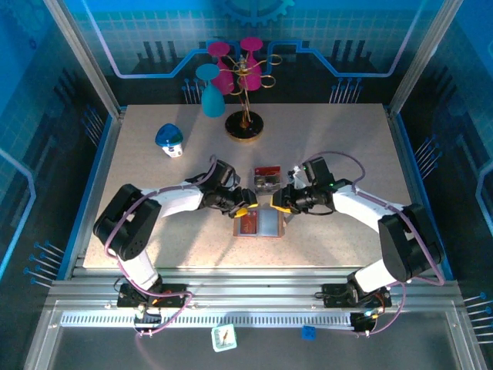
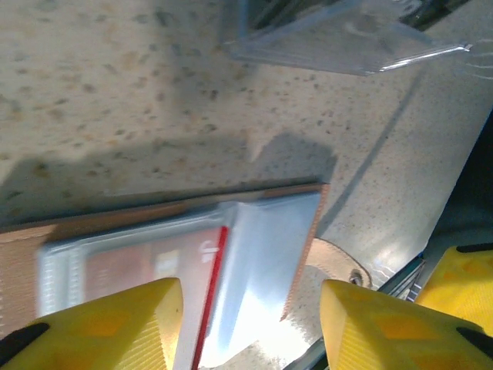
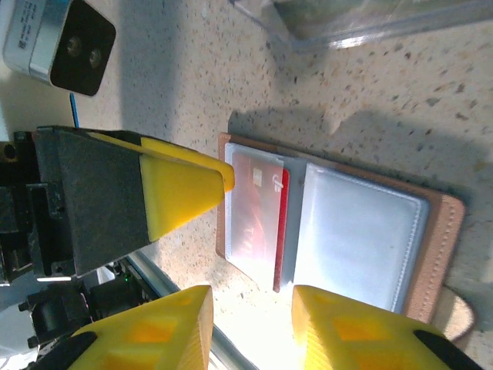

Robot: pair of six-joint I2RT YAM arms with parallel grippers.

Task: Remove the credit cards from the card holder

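l tool (image 2: 250,301), r tool (image 3: 251,307) spread over card holder (image 3: 356,231).

From above, the counter (image 1: 331,154) is bright and evenly lit mid-frame, with dim blue-tinted surroundings at the edges. In the left wrist view the card holder (image 2: 262,247) is smeared with blur, and white glare washes its lower centre. The right wrist view is sharper, with glare at bottom centre and soft shadows across the upper half.

White links (image 1: 181,200), black joints (image 1: 123,223), purple cables (image 1: 339,153), yellow claw fingers (image 2: 115,324)
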